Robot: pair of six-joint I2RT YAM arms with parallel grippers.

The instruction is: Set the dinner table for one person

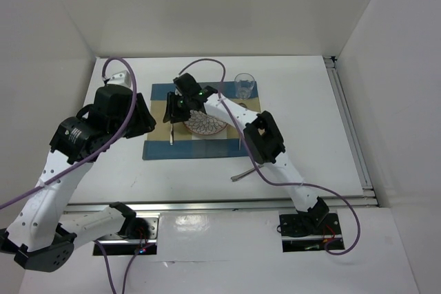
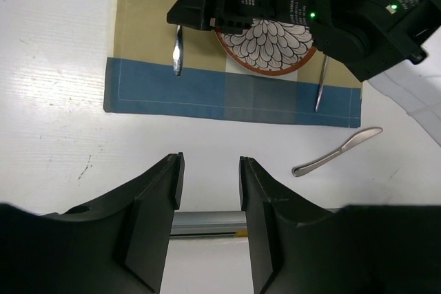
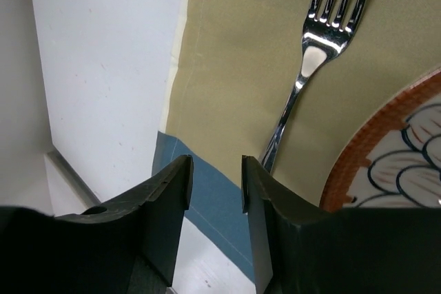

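Observation:
A blue-and-tan placemat [image 1: 227,148] lies on the white dinner table [image 1: 303,122]. On it are a flower-patterned plate [image 1: 205,126], a fork [image 1: 171,130] left of the plate, a thin utensil [image 1: 241,144] to the right and a glass [image 1: 244,86] at the far right corner. A knife [image 1: 242,174] lies on the bare table, also in the left wrist view [image 2: 337,151]. My right gripper [image 3: 216,170] is open and empty, low over the placemat [image 3: 234,67] beside the fork handle [image 3: 310,53]. My left gripper [image 2: 210,170] is open and empty above the table, left of the placemat.
Metal rails run along the table's near edge [image 1: 220,203] and right edge [image 1: 348,122]. White walls enclose the table on three sides. The right arm [image 2: 310,5] reaches over the plate [image 2: 272,49]. The left arm [image 1: 83,135] stands over the table's left part.

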